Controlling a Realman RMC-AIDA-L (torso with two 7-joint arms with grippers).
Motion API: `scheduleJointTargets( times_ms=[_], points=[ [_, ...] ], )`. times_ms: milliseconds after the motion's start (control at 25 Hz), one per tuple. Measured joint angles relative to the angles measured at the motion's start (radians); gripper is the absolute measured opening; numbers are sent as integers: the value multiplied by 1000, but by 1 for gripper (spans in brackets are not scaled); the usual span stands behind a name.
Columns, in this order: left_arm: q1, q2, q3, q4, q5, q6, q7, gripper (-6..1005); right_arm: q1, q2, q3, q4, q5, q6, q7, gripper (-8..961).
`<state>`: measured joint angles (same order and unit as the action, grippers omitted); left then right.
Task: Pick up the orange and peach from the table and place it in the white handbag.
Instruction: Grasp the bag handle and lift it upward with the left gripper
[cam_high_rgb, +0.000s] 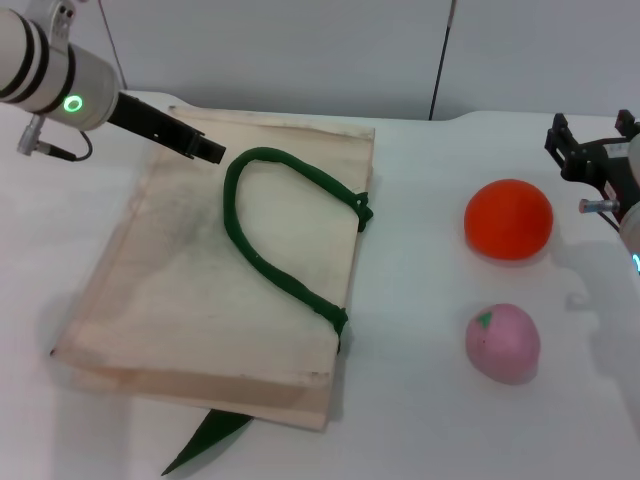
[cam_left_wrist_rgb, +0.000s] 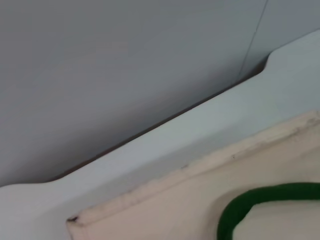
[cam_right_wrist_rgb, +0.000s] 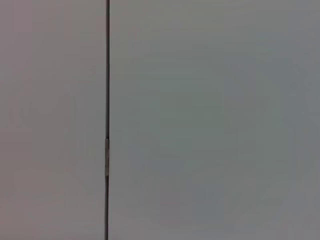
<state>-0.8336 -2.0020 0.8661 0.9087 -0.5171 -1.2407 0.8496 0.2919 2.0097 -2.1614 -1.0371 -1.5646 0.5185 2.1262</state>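
The round orange-red orange (cam_high_rgb: 508, 219) and pale pink peach (cam_high_rgb: 502, 343) rest on the white bench (cam_high_rgb: 430, 400), right of the flat cream fabric handbag (cam_high_rgb: 200, 290); the left claw (cam_high_rgb: 205, 148) hovers over the bag's far edge, its opening impossible to tell; the right claw (cam_high_rgb: 585, 152) hangs near the orange, fingers apart.

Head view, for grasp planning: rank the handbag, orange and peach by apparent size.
1. Handbag, by far the largest.
2. Orange.
3. Peach, slightly smaller than the orange, though it lies nearer the camera.
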Motion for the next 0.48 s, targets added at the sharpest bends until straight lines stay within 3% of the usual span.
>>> scheduleJointTargets(
  times_ms=[480],
  points=[
    [-35, -22, 5, -80, 16, 12, 75, 460, 1, 0, -1, -4, 0, -1, -13, 756]
  ],
)
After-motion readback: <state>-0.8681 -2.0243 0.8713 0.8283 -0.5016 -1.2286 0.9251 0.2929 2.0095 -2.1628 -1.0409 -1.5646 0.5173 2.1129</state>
